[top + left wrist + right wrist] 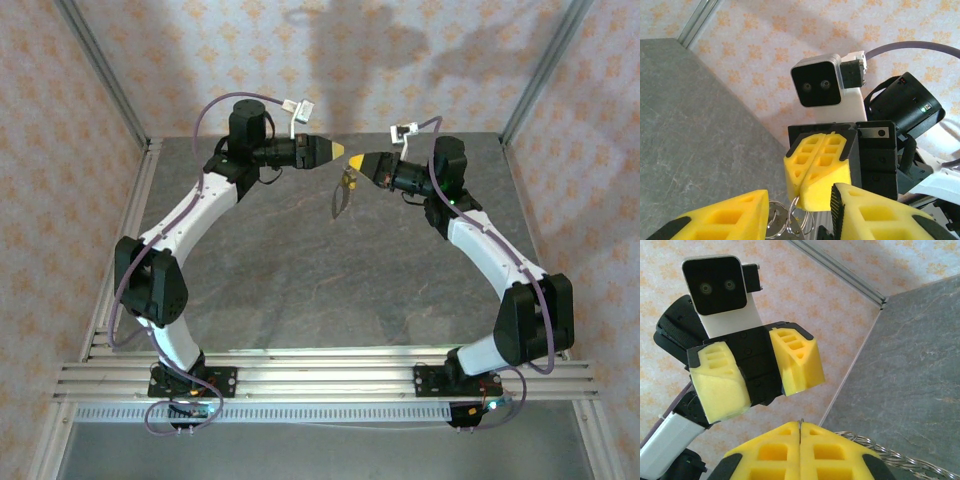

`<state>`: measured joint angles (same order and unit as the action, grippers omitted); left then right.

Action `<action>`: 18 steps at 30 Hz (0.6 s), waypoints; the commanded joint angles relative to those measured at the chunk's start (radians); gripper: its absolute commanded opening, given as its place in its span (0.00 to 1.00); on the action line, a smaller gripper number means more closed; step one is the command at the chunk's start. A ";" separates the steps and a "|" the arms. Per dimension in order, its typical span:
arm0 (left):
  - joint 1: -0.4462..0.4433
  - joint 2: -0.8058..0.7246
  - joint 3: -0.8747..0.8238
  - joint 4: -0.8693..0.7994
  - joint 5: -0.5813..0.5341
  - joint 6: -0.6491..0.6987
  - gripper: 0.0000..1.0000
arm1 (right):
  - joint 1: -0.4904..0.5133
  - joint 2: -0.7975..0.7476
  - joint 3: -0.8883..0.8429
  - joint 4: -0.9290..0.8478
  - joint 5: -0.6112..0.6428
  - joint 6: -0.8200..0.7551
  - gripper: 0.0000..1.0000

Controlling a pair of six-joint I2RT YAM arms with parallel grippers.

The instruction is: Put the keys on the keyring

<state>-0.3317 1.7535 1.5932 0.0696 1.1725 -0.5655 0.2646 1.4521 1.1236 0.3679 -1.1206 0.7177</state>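
Top external view: the keyring (338, 203) hangs in the air over the far part of the table (300, 280), its top pinched between the pressed-together fingers of the right gripper (357, 164), a small key (349, 181) just beneath. It looks light, thin and floppy, so I would take it close to that pinch. Both arms are lifted, tips facing; the left gripper (341, 150) has fingers apart.

Yellow fingers (832, 172) — grey veined table (300, 280) — pinkish walls (60, 150) with orange floral print.
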 commanded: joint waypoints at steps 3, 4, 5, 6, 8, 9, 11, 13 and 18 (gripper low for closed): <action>-0.004 0.014 -0.020 0.068 0.039 -0.027 0.37 | -0.005 -0.013 0.016 0.093 0.012 0.021 0.00; -0.005 0.015 -0.019 0.067 0.039 -0.025 0.37 | -0.004 -0.013 0.018 0.095 0.012 0.022 0.00; -0.006 0.015 -0.019 0.067 0.041 -0.025 0.37 | -0.005 -0.013 0.019 0.095 0.014 0.022 0.00; -0.007 0.017 -0.019 0.067 0.041 -0.025 0.36 | -0.005 -0.013 0.020 0.095 0.015 0.022 0.00; -0.010 0.020 -0.019 0.073 0.044 -0.030 0.36 | -0.005 -0.011 0.022 0.095 0.016 0.022 0.00; -0.012 0.021 -0.019 0.075 0.045 -0.031 0.36 | -0.004 -0.010 0.022 0.097 0.017 0.022 0.00; -0.017 0.022 -0.018 0.078 0.048 -0.031 0.36 | -0.004 -0.007 0.023 0.098 0.019 0.023 0.00; -0.023 0.025 -0.016 0.079 0.055 -0.030 0.35 | -0.005 -0.006 0.022 0.101 0.022 0.025 0.00; -0.037 0.035 -0.009 0.068 0.064 -0.022 0.34 | -0.007 -0.004 0.025 0.106 0.025 0.029 0.00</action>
<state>-0.3607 1.7710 1.5803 0.1032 1.2011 -0.5858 0.2646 1.4521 1.1236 0.4015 -1.1004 0.7403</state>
